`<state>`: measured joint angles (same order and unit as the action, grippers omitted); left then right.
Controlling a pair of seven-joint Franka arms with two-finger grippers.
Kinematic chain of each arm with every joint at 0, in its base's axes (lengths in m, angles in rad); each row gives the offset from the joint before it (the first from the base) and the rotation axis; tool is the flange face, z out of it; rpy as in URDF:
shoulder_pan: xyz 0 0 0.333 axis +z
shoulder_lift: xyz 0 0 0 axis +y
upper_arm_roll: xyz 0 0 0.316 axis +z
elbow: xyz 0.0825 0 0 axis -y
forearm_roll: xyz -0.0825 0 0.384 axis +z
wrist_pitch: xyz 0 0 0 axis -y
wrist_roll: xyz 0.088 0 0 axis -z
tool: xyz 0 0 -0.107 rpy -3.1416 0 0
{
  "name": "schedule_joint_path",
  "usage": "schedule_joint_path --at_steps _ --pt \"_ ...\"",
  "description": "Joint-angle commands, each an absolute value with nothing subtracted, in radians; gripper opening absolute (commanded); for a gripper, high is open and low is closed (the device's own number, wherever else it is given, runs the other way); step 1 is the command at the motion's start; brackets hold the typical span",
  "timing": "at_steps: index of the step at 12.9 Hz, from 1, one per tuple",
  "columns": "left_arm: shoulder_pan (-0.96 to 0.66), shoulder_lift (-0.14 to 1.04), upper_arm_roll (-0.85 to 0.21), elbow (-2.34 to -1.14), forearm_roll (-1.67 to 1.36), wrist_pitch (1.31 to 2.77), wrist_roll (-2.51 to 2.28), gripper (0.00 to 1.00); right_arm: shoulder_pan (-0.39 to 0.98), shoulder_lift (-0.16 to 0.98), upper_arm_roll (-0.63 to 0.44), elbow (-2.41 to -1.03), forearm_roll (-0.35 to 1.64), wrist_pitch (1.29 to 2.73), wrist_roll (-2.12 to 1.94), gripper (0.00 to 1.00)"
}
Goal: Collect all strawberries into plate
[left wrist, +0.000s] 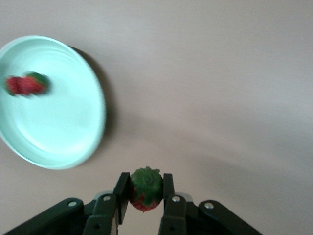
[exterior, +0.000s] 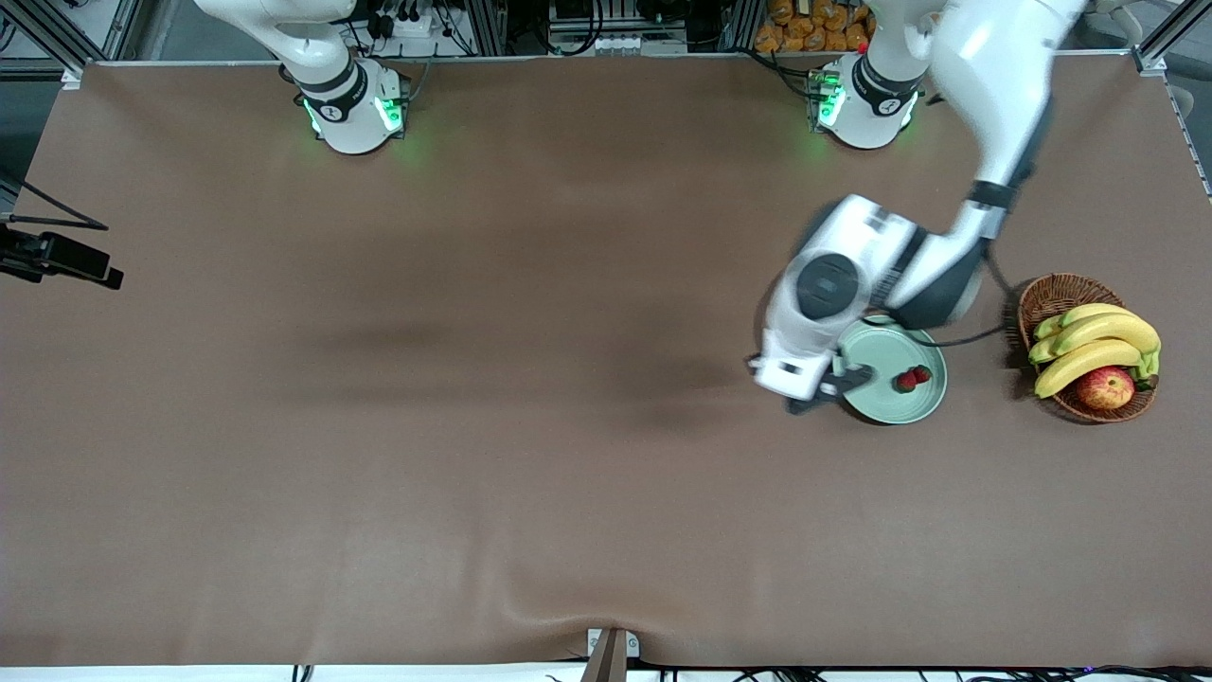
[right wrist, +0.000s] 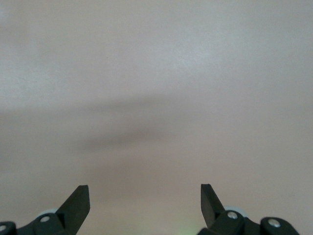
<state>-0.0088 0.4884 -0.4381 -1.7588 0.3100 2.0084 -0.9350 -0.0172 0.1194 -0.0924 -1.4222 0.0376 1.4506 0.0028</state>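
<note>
A brown table [exterior: 473, 426] under even light, metal framing [exterior: 57, 38] along its edge.

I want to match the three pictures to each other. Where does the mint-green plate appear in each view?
Front view: the plate lies toward the left arm's end of the table, beside the wicker basket, partly under the left gripper.
Left wrist view: the plate fills the upper-left corner.
Right wrist view: not in it.
Shared landmark: the two strawberries lying on the plate show in both the front and left wrist views.
</note>
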Motion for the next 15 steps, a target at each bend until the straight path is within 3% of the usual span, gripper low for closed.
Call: schedule_joint_path --at_steps 1,3,4,5,6,7,11,15 --pt "0.095 0.477 -0.459 -1.825 0.319 1.994 -0.798 0.0 -0.015 0.091 -0.09 -1.427 0.032 1.389 0.014 1.0" --pt "0.19 0.515 -0.459 -1.835 0.321 1.996 -0.631 0.01 -0.02 0.086 -0.098 -1.428 0.026 1.347 0.012 1.0" --pt "0.211 0.529 -0.459 -1.835 0.321 1.999 -0.582 0.18 -0.017 0.086 -0.097 -1.428 0.005 1.354 0.011 1.0" --pt "0.227 0.532 -0.459 -1.833 0.324 2.0 -0.56 0.43 -0.015 0.087 -0.095 -1.428 -0.041 1.362 0.009 1.0" --pt "0.229 0.531 -0.459 -1.833 0.324 2.0 -0.557 0.79 -0.012 0.086 -0.091 -1.427 -0.082 1.368 0.0 1.0" --pt "0.23 0.526 -0.459 -1.827 0.324 2.0 -0.555 1.0 -0.009 0.086 -0.089 -1.427 -0.089 1.368 -0.011 1.0" --pt "0.229 0.395 -0.495 -1.787 0.314 1.956 -0.56 1.0 -0.006 0.097 -0.094 -1.44 0.006 1.415 0.0 1.0" --pt "0.227 0.255 -0.511 -1.601 0.19 1.752 -0.555 1.0 -0.003 0.098 -0.095 -1.44 0.02 1.439 0.0 1.0"
